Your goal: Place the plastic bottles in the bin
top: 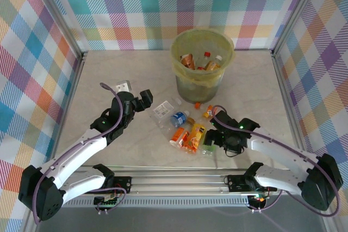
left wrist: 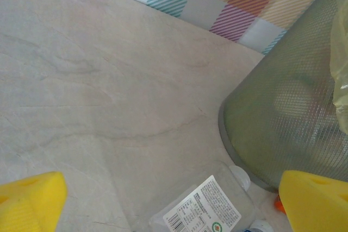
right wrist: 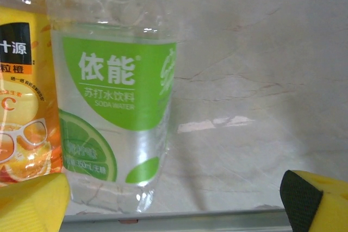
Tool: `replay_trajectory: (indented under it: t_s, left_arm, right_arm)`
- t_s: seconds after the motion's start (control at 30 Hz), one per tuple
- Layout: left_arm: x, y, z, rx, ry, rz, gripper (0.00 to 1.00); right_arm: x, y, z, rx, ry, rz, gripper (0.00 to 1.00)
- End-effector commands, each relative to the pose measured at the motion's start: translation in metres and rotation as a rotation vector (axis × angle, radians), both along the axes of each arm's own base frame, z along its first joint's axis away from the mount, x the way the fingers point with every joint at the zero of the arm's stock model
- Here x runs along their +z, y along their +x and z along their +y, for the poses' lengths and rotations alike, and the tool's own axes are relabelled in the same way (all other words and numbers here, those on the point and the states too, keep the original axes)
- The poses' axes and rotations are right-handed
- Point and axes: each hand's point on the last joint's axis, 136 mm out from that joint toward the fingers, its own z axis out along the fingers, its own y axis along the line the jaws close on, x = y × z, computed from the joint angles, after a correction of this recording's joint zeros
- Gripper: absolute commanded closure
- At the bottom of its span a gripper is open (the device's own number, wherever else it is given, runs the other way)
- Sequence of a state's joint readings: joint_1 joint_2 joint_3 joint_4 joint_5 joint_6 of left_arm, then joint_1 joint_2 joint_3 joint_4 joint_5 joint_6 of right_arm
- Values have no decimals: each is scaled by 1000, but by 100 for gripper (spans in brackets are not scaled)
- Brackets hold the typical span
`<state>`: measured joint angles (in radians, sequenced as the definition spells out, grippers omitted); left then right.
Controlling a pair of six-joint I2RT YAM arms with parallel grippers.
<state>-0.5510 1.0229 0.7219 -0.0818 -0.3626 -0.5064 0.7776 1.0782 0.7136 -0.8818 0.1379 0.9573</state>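
My right gripper (right wrist: 175, 183) stands wide with nothing in it, low over the table (top: 109, 74). The green-labelled bottle (right wrist: 117, 107) lies just ahead of it, toward my left-hand finger, so the gap is not yet centred on it. I judge the jaws are spread this far because the bottle is broad and lies on its side. The wide spread lets me straddle it from above. An orange-labelled bottle (right wrist: 22, 107) lies against its far side, beyond my left-hand finger. That finger must slip between the two, or I may pinch both.

My left gripper (top: 144, 100) is also fully spread and empty. A clear bottle with a white label (left wrist: 204, 210) lies just below and ahead of it, cap toward the bin (left wrist: 283, 112). The bin rises close past my right-hand finger. That nearness suits me: it looks like a short lift and swing to the rim.

Several bottles already in the bin (top: 201, 61) sit inside the liner. The loose cluster (top: 187, 129) lies between my two hands, on the near side of the bin. It looks like a good share of the job remains.
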Motion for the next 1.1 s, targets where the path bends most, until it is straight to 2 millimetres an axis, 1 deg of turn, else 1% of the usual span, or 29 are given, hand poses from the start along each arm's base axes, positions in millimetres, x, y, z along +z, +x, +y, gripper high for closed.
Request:
replay_trajectory:
  t_s: [0.0,0.1,0.13,0.33,0.43,0.6,0.77,1.07]
  left_arm:
    - [0,4,-1,6,-28,-10,0]
    - [-1,4,0,10,-24,-9,0]
    - [-1,4,0,10,-25,-8,0]
    - [-4,4,1,14,-17,-1,0]
    - [-3,3,2,15,-17,-2,0]
    - [-3,3,2,13,-17,-2,0]
    - [-4,2,1,11,-17,3,0]
    - [-5,3,0,9,-20,6,0]
  right_arm:
    - [4,14,19,-9,46,-32,4]
    - [1,20,28,3,57,-28,11]
    - [1,21,31,8,57,-26,12]
    - [-4,29,38,16,43,-19,14]
    - [-7,31,37,7,29,-17,15]
    - [-13,31,31,-14,-11,-5,18]
    - [-18,28,18,-43,-68,10,19]
    - [-24,23,0,-95,-71,23,21]
